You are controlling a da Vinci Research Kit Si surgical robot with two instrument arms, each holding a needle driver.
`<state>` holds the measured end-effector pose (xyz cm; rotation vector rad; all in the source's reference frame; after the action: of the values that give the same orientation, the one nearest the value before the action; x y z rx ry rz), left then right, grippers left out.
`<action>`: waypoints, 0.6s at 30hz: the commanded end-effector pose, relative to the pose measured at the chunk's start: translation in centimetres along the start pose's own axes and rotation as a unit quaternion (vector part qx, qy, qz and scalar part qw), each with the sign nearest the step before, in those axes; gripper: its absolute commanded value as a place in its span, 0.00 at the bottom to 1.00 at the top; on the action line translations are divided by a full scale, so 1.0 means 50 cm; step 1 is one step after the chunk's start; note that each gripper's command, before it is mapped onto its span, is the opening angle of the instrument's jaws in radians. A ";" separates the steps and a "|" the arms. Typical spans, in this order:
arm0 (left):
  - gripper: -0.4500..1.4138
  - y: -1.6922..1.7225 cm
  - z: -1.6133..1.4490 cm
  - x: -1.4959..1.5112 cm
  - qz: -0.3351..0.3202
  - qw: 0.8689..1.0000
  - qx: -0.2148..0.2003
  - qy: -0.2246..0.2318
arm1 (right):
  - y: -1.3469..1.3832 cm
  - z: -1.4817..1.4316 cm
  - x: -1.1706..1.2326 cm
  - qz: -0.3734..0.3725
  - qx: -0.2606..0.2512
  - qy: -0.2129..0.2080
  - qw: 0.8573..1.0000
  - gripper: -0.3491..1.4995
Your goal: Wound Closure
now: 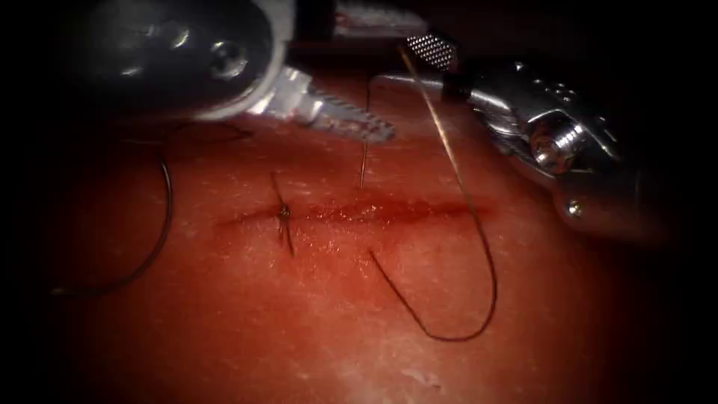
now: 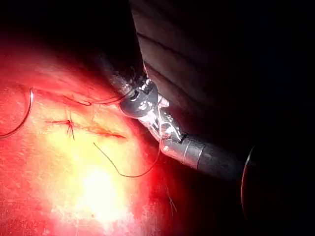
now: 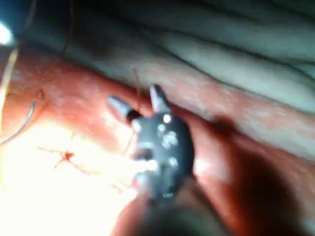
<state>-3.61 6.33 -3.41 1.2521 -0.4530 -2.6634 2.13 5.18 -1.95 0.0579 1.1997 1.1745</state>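
Red, wet tissue (image 1: 299,337) is lying under both tools, and the cut (image 1: 419,209) is running across the middle of the frame. A finished stitch (image 1: 284,213) is sitting on its left part.

The thread (image 1: 490,292) is passing through the tissue at mid-cut. One strand is coming out below the cut, looping toward the lower right and rising to the upper centre. The other strand is standing straight up from just above the cut.

The left claw (image 1: 385,133), coming from the upper left, is standing open, not closed on this upright strand. The right claw (image 1: 407,66), at the upper right, is standing open and gripping nothing, with the long strand crossing between its jaws.

A dark arc at the left, probably the needle (image 1: 168,209), is lying free on the tissue, not in it.

I judge the step to be the tying of the second stitch. The next move is calling for a firm hold on the long strand without pulling the short one out.
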 end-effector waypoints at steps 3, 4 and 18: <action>0.49 -0.0004 0.0032 -0.0005 0.001 1.000 0.000 0.004 | -0.0002 0.0018 -0.0005 0.000 0.001 0.001 1.000 0.89; 0.49 -0.0001 0.0039 -0.0006 0.002 1.000 -0.003 0.004 | -0.0002 0.0018 -0.0005 0.000 0.001 0.001 1.000 0.89; 0.05 0.0047 0.0053 -0.0012 -0.085 0.996 0.037 0.003 | -0.0002 0.0017 -0.0006 0.000 0.001 0.001 1.000 0.89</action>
<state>-3.70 6.13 -3.17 1.3626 -0.4744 -2.8180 2.13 5.17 -1.95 0.0574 1.1996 1.1746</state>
